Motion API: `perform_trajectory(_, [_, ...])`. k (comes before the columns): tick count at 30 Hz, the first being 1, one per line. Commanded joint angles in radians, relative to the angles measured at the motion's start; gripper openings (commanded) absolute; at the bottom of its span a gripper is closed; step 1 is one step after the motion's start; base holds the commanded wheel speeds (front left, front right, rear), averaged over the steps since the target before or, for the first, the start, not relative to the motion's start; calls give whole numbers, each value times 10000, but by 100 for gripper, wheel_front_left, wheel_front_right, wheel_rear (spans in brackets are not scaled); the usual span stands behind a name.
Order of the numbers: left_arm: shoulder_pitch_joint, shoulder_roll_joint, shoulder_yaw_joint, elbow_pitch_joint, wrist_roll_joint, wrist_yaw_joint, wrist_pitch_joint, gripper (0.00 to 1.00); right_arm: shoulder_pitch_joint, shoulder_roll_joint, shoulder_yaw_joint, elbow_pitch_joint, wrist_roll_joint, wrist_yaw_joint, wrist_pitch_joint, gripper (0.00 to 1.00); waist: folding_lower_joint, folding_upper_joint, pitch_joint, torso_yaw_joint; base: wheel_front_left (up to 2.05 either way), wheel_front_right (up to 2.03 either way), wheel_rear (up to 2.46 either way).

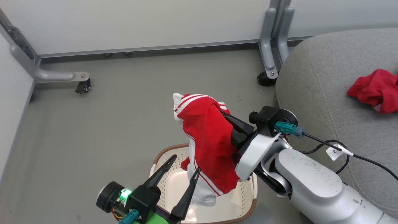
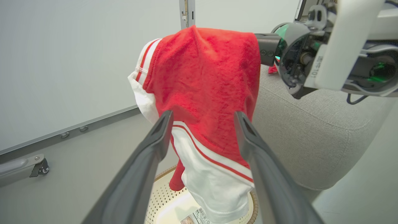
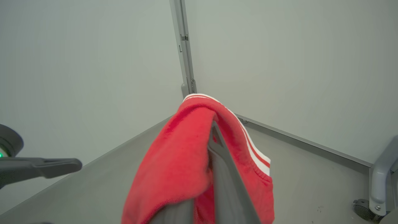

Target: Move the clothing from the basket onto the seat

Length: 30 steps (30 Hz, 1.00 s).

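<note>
The clothing is being seen in two places. The striped garment, red with white panels, is being held in the air by the right end effector, whose fingers are being pressed shut on a fold of the fabric. The cloth is being draped over those fingers, and its white lower edge is hanging over the opening of the basket. The basket is being supported by the grey floor, near the robot and just left of the seat. The plain red garment is lying crumpled on the seat at the far right, well apart from the basket. The left end effector is being held wide open and empty over the basket's near left part, just beside the hanging garment.
</note>
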Motion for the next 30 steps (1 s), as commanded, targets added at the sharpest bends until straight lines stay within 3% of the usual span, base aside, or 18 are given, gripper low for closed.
perform_trajectory(1, [-231,27,9,-44,94,15,7,100,23,26,-75,27,12,0,-98,0,0,0,167,-333,0,0,0])
perform_trajectory(21, [-1522,163,-85,-214,443,-258,367,100,126,265,-1683,254,-143,0,-564,0,0,0,1612,-4205,0,0,0])
perform_trajectory(30, [-1698,344,-217,-362,502,-346,696,100,599,356,-2772,253,-237,0,-595,0,0,0,1952,-5353,0,0,0])
